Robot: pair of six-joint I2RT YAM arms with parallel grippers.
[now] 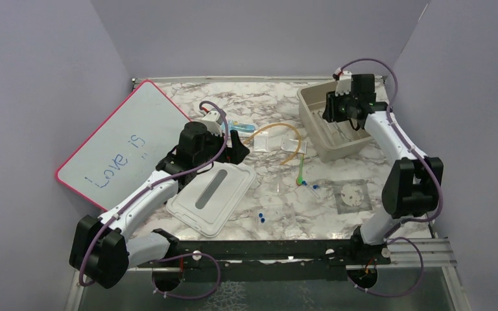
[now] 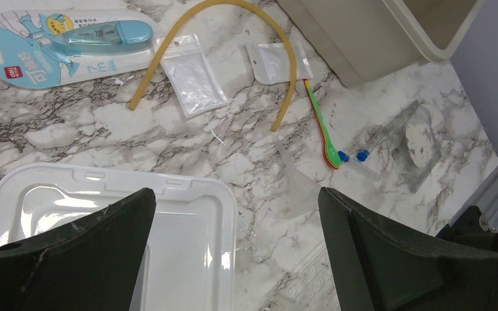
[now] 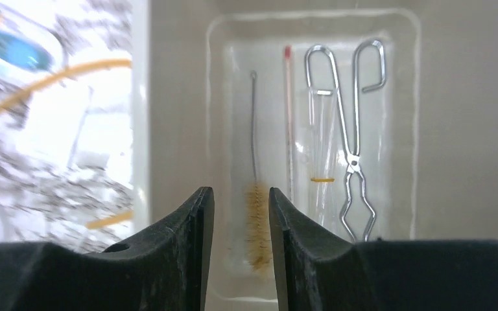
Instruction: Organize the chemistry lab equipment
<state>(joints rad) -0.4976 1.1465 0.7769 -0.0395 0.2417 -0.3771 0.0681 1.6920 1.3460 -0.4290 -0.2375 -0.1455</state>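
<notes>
Black fingers of the right gripper [image 3: 241, 194] stand slightly parted with nothing between them, hanging over the inside of the beige bin [image 3: 467, 129]. On the bin floor below lie 4 items side by side, running lengthwise: a wire-handled brush [image 3: 256, 220] right under the gap, a thin rod with a red tip [image 3: 288, 116], a clear glass tube with an amber band [image 3: 321, 149], and metal scissor-like tongs [image 3: 350, 129] on the far side.

The left gripper [image 2: 237, 192] is spread wide and holds nothing, hovering above the far edge of the white lid [image 2: 188, 259] lying flat on the marble table [image 2: 71, 136]. Beyond it the amber rubber tubing [image 2: 292, 71] arches over 2 small clear bags [image 2: 194, 81], touching both. The thin green stick [image 2: 321, 123] lies just beside the tubing's end, near the bin's outer wall, and small blue-capped clear tubes [image 2: 360, 162] sit at its lower tip. A blue correction-tape pack [image 2: 71, 42] lies at the far left, and a grey mesh square [image 2: 418, 136] sits well apart to the right. A whiteboard [image 1: 123, 146] leans at the table's left.
</notes>
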